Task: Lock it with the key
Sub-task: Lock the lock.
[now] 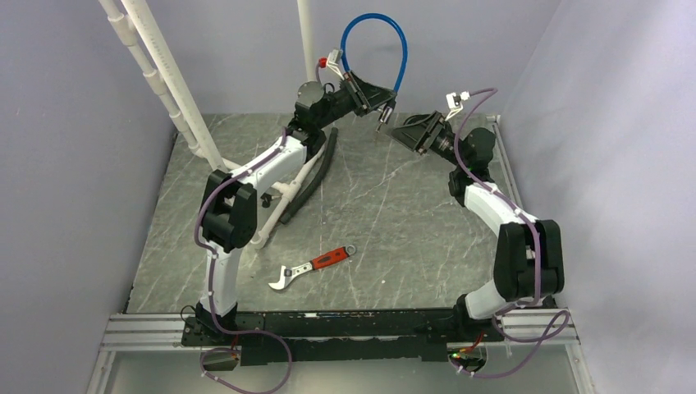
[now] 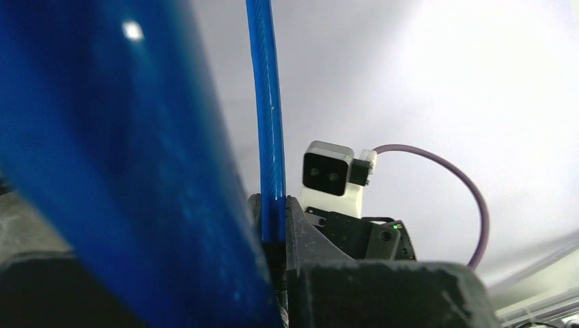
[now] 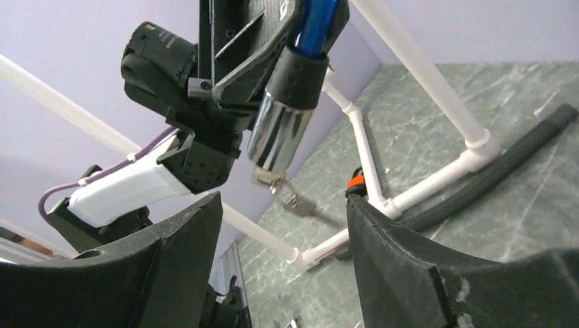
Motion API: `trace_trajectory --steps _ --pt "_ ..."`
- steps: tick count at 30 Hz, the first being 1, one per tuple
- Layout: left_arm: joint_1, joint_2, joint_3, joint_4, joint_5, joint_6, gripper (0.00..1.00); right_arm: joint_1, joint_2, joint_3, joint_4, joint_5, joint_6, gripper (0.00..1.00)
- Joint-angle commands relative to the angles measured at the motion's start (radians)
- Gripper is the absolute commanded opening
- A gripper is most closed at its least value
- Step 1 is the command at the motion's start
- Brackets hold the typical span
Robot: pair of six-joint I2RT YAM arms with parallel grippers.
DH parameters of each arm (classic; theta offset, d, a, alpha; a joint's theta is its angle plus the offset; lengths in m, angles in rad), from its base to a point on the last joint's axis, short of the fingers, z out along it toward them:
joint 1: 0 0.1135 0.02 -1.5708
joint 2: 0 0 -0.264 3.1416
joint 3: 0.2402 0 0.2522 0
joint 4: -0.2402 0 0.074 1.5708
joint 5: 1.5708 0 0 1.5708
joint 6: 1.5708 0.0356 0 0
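My left gripper is raised at the back and shut on a blue cable lock, whose loop arcs above it. In the left wrist view the blue cable runs between my closed fingers. The lock's chrome cylinder hangs below the black collar, with a key in its end and a second key dangling from it. My right gripper is open and empty, just right of and below the cylinder. Its fingers stand wide apart beneath the keys.
A red-handled wrench lies at the table's front centre. A white pipe frame and a black corrugated hose lie at the back left, also in the right wrist view.
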Motion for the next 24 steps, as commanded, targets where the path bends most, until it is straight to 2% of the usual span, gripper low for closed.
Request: trace_trajectory --steps 1,11,17,24 --pt "-0.006 -0.041 0.024 0.122 -0.024 -0.090 0.00 0.022 0.053 0.076 0.217 -0.034 0.064 0.68" --pt "-0.004 -0.061 -0.019 0.142 0.001 -0.095 0.00 0.059 0.127 0.115 0.300 -0.054 0.144 0.59" --pt "-0.004 -0.064 -0.028 0.154 0.023 -0.062 0.00 0.064 0.166 0.132 0.330 -0.090 0.188 0.37" --pt "-0.003 -0.072 -0.039 0.146 0.031 -0.034 0.00 0.051 0.169 0.123 0.335 -0.123 0.215 0.21"
